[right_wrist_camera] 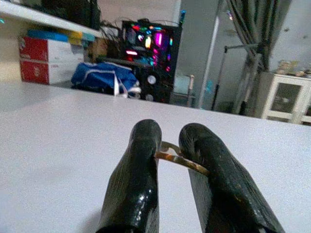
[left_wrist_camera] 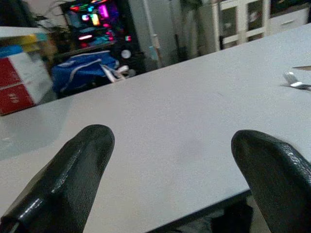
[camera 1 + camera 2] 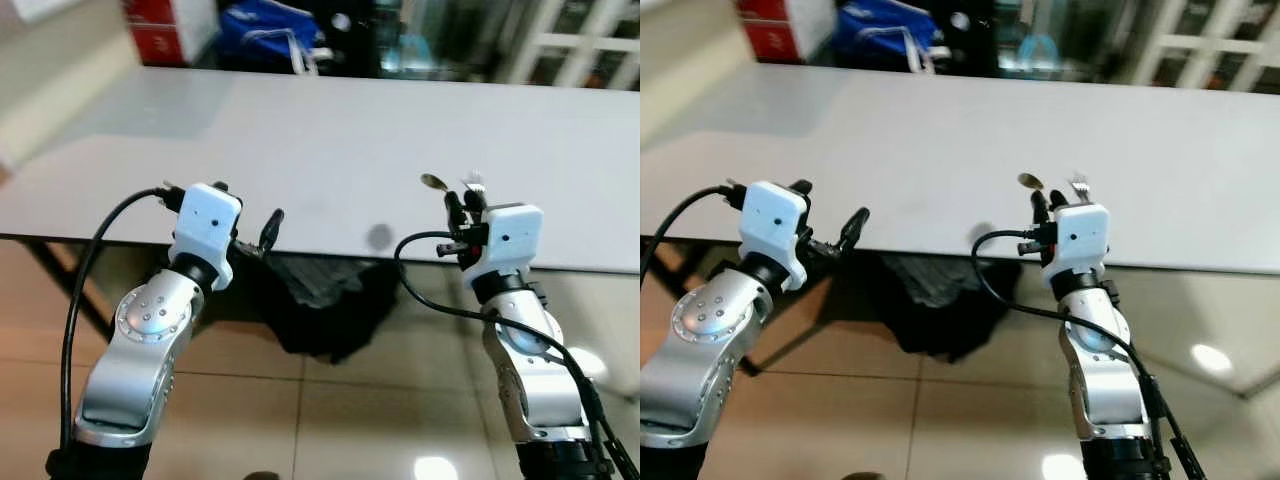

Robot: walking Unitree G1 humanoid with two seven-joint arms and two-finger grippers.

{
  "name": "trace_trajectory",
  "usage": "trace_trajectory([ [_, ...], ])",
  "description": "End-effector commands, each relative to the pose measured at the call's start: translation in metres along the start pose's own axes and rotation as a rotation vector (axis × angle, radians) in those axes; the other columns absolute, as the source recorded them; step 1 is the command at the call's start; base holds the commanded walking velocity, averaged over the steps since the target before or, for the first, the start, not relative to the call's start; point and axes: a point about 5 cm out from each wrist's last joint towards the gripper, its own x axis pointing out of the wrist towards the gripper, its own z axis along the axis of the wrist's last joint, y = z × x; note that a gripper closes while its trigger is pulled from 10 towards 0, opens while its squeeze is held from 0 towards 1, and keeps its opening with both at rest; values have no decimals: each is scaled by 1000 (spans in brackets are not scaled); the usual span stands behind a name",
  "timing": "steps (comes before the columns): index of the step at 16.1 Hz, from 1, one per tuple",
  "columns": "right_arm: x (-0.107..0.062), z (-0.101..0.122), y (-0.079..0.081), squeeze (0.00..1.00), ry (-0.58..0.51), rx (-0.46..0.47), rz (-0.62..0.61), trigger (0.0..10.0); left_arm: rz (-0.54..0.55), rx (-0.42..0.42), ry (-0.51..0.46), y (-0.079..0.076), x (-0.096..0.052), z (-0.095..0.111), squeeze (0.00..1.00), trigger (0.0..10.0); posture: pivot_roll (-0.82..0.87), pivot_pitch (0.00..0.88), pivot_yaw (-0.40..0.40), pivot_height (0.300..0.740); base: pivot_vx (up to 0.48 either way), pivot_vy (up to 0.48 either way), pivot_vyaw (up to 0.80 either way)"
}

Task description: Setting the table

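Right pincer point(image 3: 462, 205) pinching thin metal cutlery point(image 3: 1052, 183) over wide grey bench point(image 3: 330, 140); left pincer point(image 2: 175, 182) spread, holding nothing; a fork already on the bench

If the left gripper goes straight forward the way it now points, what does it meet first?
Probably only the white tabletop: the open left gripper points across it, and the way looks free, though depth is unclear.

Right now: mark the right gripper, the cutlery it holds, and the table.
right gripper point(image 1: 170, 145), right wrist view, between fingertips.
cutlery point(image 1: 184, 163), right wrist view, metal handle between the fingers.
table point(image 3: 330, 140), left eye view, white top.
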Motion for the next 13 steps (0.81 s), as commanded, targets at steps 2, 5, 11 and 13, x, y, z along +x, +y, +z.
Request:
trace_trajectory([
  [2,6,2,14,0,-3,10,83,10000,47,14,10,9,-2,1,0,10000,89,35,-7,740,0,480,0],
  [5,9,3,22,0,-9,3,117,10000,68,29,24,10,-4,-1,0,10000,94,38,-15,740,0,480,0],
  [11,12,2,15,0,-13,-26,62,10000,76,20,40,6,-4,-3,0,10000,95,35,-14,740,54,80,0],
  [13,12,2,13,0,-16,-25,48,10000,62,18,27,3,-4,0,0,10000,94,31,-12,740,469,0,0],
])
